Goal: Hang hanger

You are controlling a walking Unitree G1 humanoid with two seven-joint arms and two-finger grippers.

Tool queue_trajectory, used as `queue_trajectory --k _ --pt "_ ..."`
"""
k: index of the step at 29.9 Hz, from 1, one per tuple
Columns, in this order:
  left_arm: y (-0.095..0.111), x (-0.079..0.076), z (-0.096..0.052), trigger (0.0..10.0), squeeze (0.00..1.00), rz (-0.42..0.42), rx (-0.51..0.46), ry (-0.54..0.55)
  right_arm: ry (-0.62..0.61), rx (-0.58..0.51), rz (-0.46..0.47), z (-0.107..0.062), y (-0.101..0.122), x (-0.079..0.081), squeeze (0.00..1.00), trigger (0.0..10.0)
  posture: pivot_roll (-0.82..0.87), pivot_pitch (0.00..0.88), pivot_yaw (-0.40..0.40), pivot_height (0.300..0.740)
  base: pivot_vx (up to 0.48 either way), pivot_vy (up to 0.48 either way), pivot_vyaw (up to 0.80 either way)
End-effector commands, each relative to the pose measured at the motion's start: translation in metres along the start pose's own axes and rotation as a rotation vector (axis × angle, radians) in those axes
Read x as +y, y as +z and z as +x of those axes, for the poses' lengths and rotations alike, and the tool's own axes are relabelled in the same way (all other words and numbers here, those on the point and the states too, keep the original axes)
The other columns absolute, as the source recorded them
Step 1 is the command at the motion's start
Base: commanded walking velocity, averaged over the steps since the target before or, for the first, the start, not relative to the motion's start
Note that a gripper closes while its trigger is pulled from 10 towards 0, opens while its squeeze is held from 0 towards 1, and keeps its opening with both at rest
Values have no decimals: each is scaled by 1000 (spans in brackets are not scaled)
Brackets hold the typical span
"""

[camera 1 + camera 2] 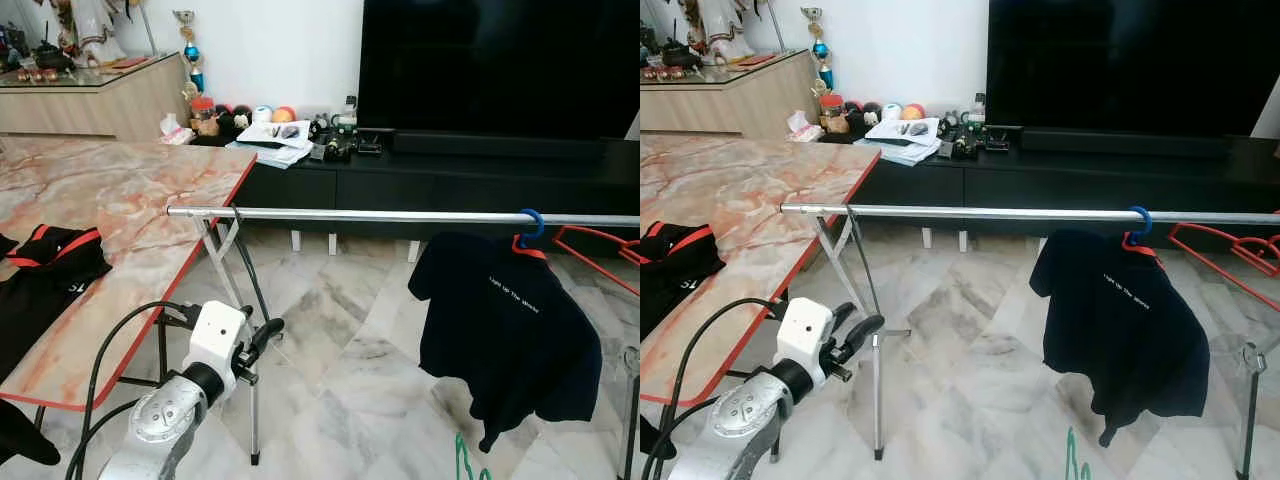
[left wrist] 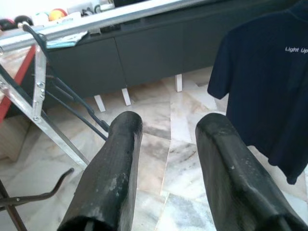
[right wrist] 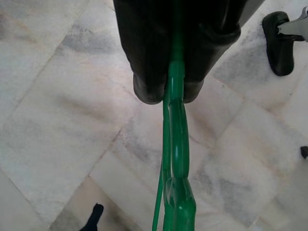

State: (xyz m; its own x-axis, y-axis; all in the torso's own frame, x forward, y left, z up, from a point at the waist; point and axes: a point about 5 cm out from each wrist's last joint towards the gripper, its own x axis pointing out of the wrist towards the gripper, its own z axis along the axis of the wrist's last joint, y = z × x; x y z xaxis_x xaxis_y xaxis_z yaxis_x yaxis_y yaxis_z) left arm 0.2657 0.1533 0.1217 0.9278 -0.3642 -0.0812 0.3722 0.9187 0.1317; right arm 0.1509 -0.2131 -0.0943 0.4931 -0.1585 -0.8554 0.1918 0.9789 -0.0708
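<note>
A green hanger (image 3: 177,159) is clamped between the two black fingers of my right gripper (image 3: 168,94), low over the marble floor. Its green tip (image 1: 464,458) pokes up at the bottom edge of the head view. A silver clothes rail (image 1: 400,216) runs across in front of me. On its right part a navy T-shirt (image 1: 505,325) hangs from a hanger with a blue hook (image 1: 531,222). My left gripper (image 2: 168,130) is open and holds nothing; it is raised at the lower left (image 1: 262,336), below the rail's left end.
A marble-patterned table (image 1: 130,200) with a red edge stands on the left, with a black and red garment (image 1: 45,270) on it. A red hanger (image 1: 600,246) hangs at the rail's far right. Behind the rail stands a black TV cabinet (image 1: 450,180), and beneath its left end are the rack's folding legs (image 1: 235,290).
</note>
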Motion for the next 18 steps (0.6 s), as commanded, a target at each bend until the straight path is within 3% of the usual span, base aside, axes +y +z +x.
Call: queue_trajectory --k 1,3,12,14,17,18 --pt "1 -2 3 10000 0 21 -3 -10 -17 -5 11 0 1 -3 0 10000 145 0 39 740 0 -480 0" --pt "1 -4 3 10000 0 32 -2 -21 -19 -6 7 0 1 -3 0 10000 142 0 39 740 0 -411 0" --pt "-4 -15 1 10000 0 42 25 -121 -33 -59 -79 -1 5 -5 0 10000 139 0 28 740 0 0 0" --pt "-7 -20 0 10000 0 65 44 -185 -36 -71 -118 -1 6 -6 0 10000 137 0 26 740 0 0 0" --pt "-12 -27 -3 10000 0 130 87 -309 -23 -54 -291 0 9 -7 0 10000 135 0 24 740 0 0 0" --pt "-12 -28 -3 10000 0 137 94 -321 -20 -51 -310 0 9 -7 0 10000 135 0 24 740 0 0 0"
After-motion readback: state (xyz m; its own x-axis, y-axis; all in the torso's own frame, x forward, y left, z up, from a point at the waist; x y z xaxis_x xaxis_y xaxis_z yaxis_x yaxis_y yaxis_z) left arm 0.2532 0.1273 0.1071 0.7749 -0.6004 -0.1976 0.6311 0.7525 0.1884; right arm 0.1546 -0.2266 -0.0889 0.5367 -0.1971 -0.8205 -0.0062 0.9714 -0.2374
